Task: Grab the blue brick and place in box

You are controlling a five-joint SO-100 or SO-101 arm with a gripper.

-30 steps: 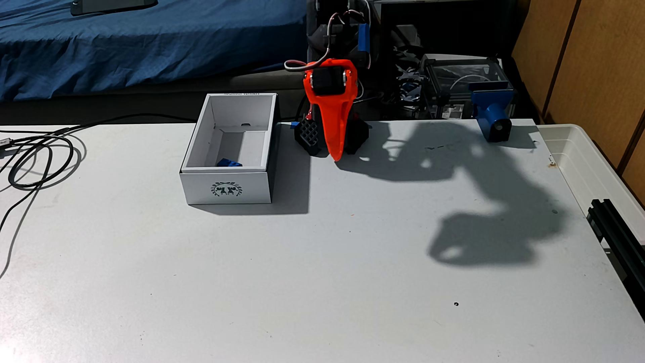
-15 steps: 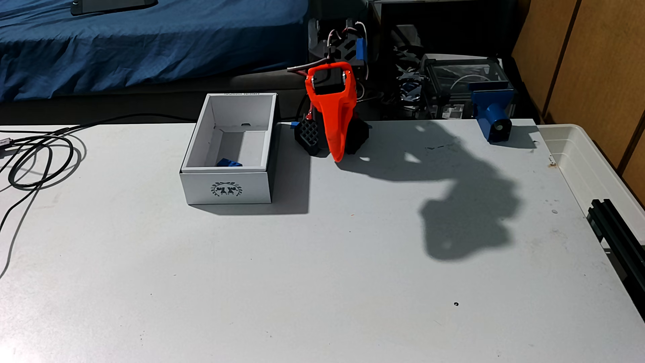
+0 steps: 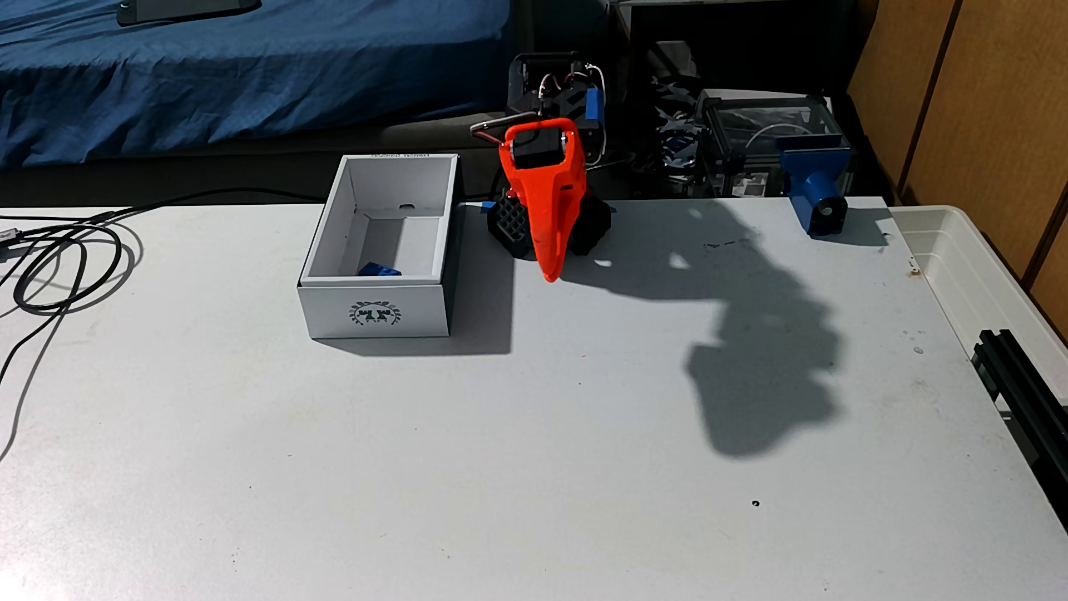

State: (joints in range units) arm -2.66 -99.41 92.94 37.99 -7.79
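One studded blue brick [image 3: 379, 270] inside white cardboard box [image 3: 375, 312], orange tapered end effector [image 3: 550, 276]

Matt white cardboard box [image 3: 375, 309]; glossy blue plastic brick [image 3: 379, 269]; smooth orange plastic hand [image 3: 550, 276]; matt, speckled grey bench [image 3: 404, 462].

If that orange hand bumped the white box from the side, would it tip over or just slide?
Probably slide. The box sits flat on the smooth table and looks wider than tall, so tipping seems unlikely. It looks like thin cardboard holding just the small blue brick, so it is likely light and easily shoved. The hand hangs beside it.
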